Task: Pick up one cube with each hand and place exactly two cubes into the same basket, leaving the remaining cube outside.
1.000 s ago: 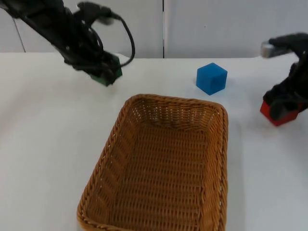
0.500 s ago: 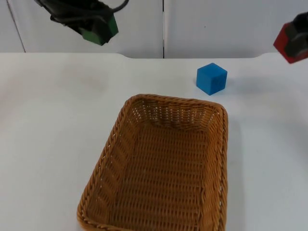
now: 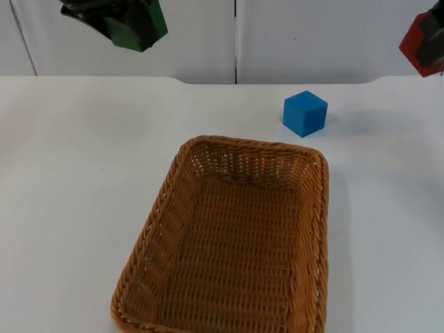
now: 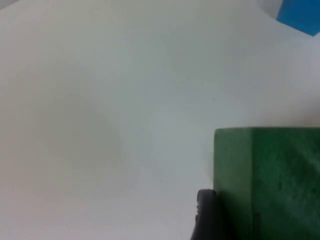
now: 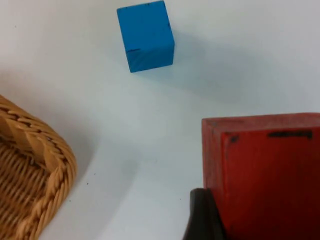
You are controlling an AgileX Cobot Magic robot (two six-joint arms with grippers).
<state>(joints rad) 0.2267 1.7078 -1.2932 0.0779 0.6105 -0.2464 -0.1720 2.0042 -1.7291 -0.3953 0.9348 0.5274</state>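
White worktop (image 3: 69, 173) carries the basket (image 3: 236, 229), below and between both raised grippers. Left gripper (image 3: 128, 21) fingers clamp the green cube (image 3: 139, 24), right gripper (image 3: 430, 45) fingers the red cube (image 3: 422, 43) (blue cube (image 3: 304, 113) stays out); an early release would likely miss the rim.

Fixed top view looking down, forward, wrist views close above table, sharing blue cube (image 3: 304, 113)

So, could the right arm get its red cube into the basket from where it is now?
Probably yes: the right gripper holds the red cube high above the table, the basket is open and empty, and only the blue cube sits near the path, low down.
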